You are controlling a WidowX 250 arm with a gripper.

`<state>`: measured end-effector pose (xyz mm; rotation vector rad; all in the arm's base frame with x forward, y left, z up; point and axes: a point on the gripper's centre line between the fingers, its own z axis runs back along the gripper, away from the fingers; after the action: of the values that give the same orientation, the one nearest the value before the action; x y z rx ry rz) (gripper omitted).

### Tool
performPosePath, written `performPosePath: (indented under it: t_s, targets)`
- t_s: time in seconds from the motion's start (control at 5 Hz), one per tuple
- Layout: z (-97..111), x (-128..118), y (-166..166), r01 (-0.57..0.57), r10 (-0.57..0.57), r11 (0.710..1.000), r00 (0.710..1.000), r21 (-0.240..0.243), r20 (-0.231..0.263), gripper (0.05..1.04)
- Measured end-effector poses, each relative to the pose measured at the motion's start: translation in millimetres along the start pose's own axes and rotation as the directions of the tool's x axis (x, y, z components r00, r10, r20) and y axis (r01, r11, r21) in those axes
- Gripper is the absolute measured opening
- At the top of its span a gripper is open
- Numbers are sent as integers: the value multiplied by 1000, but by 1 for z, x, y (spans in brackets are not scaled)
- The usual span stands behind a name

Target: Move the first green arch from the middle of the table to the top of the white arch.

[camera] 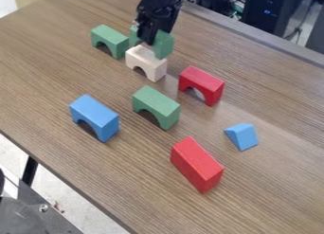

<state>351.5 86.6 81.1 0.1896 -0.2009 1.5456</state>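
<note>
Placing seems underway: the jaws pinch a green arch (165, 44) at the white arch (147, 62); next, align, settle, release.

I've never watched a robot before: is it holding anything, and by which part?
Yes, the gripper holds a green arch by its middle, between the two ends, close to the white arch.

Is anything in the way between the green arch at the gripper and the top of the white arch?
Nothing visible: the green arch at the gripper overlaps the white arch in view, and the red arch stands off to one side.
</note>
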Motion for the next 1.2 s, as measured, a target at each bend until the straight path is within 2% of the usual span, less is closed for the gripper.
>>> performPosePath:
  t_s: [1.2]
  targets:
    - [-7,0,-1,7,-7,1000,1000,6,11,548]
